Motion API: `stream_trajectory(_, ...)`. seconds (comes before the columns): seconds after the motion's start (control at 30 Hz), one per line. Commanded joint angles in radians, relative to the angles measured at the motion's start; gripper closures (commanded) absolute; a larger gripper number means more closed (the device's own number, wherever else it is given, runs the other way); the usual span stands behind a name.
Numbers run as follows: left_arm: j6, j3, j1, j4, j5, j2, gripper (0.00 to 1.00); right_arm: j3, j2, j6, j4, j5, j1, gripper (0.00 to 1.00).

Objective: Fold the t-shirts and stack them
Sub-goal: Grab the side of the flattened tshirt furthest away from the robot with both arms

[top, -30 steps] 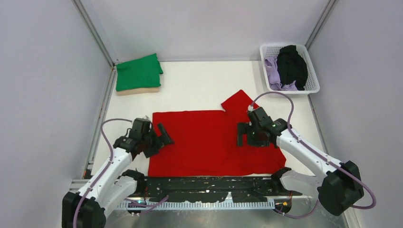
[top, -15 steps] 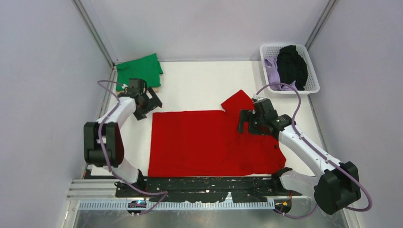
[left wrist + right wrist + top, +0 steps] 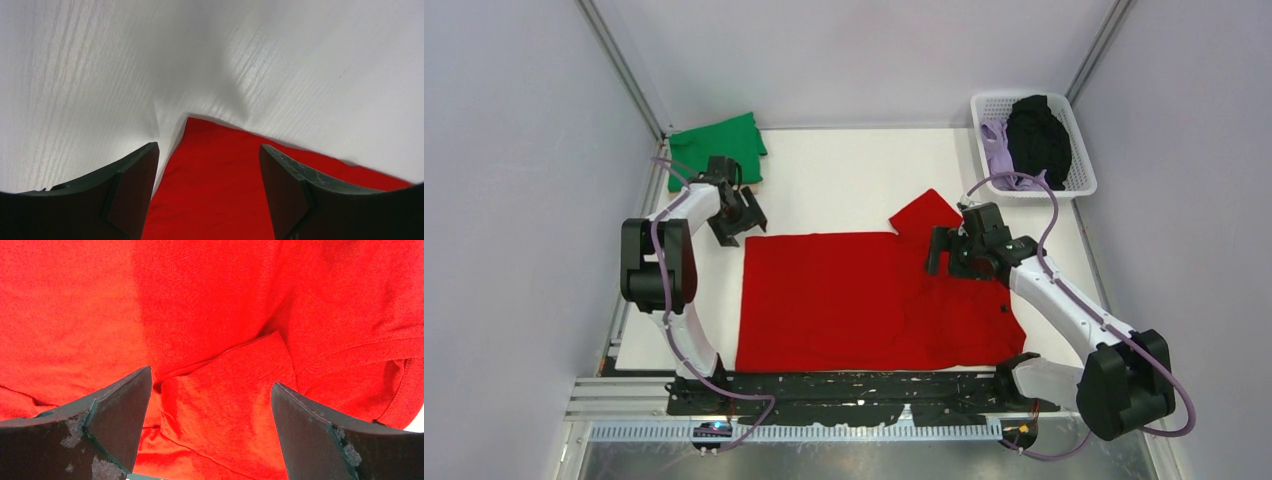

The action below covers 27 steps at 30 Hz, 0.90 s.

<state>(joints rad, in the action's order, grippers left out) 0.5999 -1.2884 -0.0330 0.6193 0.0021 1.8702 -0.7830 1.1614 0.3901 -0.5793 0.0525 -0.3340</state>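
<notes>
Both wide apart, empty: left tool [image 3: 207,147], right tool [image 3: 211,377] over red t-shirt [image 3: 210,305].

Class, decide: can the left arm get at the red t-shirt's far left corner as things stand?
Probably yes: the left end effector hangs open just over that corner of the red t-shirt, and nothing visible lies between them.

The left gripper [image 3: 746,218] has swung to the red shirt's [image 3: 844,300] far-left corner, apparently hovering.
</notes>
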Motion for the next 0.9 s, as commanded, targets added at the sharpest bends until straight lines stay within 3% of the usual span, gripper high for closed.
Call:
stream_trajectory(0.0, -0.005, -0.020, 0.005, 0.041, 0.025, -0.019, 0.24, -0.040, 0.013, -0.023, 0.047, 0.033, 0.012, 0.05)
stream_trajectory(0.27, 0.029, -0.031, 0.004, 0.037, 0.034, -0.013, 0.25, 0.069, 0.078, 0.013, 0.150, 0.043, 0.023, 0.05)
stream_trajectory(0.5, 0.095, -0.036, -0.008, 0.013, 0.054, -0.007, 0.25, 0.182, 0.140, 0.079, 0.236, 0.069, 0.112, 0.04)
stream_trajectory(0.87, 0.171, -0.035, -0.042, 0.014, 0.007, -0.005, 0.27, 0.193, 0.200, 0.065, 0.174, 0.082, 0.267, 0.04)
